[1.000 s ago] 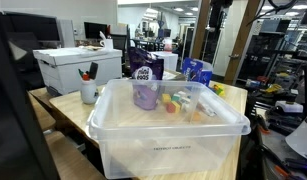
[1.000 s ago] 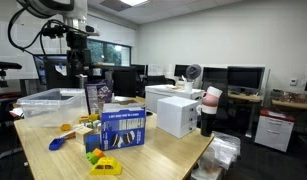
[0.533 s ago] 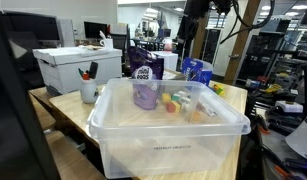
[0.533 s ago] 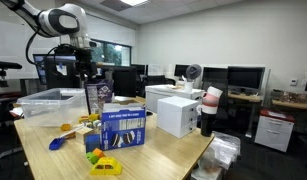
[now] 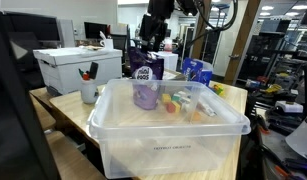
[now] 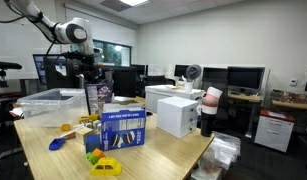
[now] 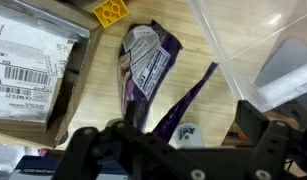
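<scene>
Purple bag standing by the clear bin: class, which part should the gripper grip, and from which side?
Probably its crumpled top edge, from straight above. The purple bag stands upright, its thin top facing the open gripper above, and the clear bin crowds one side.

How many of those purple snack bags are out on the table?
2. An upright bag stands beside the clear bin, under the claw. A flat bag lies label-up on the wood next to it. Others could be hidden from view.
</scene>
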`<state>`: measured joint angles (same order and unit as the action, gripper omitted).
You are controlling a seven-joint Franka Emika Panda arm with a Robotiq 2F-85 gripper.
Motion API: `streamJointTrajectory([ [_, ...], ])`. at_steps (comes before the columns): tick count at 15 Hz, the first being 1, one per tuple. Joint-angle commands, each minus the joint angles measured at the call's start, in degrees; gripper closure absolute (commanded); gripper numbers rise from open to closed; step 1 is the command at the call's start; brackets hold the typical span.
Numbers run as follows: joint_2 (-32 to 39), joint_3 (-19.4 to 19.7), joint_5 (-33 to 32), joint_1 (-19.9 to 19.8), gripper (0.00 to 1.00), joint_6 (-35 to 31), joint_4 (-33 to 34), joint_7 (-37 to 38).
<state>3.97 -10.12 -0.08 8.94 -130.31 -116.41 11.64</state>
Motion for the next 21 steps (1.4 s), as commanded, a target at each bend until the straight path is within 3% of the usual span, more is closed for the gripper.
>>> streamJointTrajectory([
  [1,3.2,1.2,-3.0,0.2,0.0,-0.5,2.0,2.2],
  [3,5.5,4.2,-7.0,-0.2,0.0,0.5,2.6,3.6],
  [8,9.2,4.6,-6.2,0.9,0.0,0.6,2.9,3.5],
  [13,7.1,4.2,-5.1,1.2,0.0,0.6,1.0,2.5],
  [14,7.3,4.0,-4.8,1.3,0.25,0.7,1.2,2.4],
  [15,7.3,3.9,-4.8,1.3,0.26,0.7,1.2,2.4],
  [21,7.0,3.3,-5.0,1.5,0.66,0.3,0.7,2.8],
])
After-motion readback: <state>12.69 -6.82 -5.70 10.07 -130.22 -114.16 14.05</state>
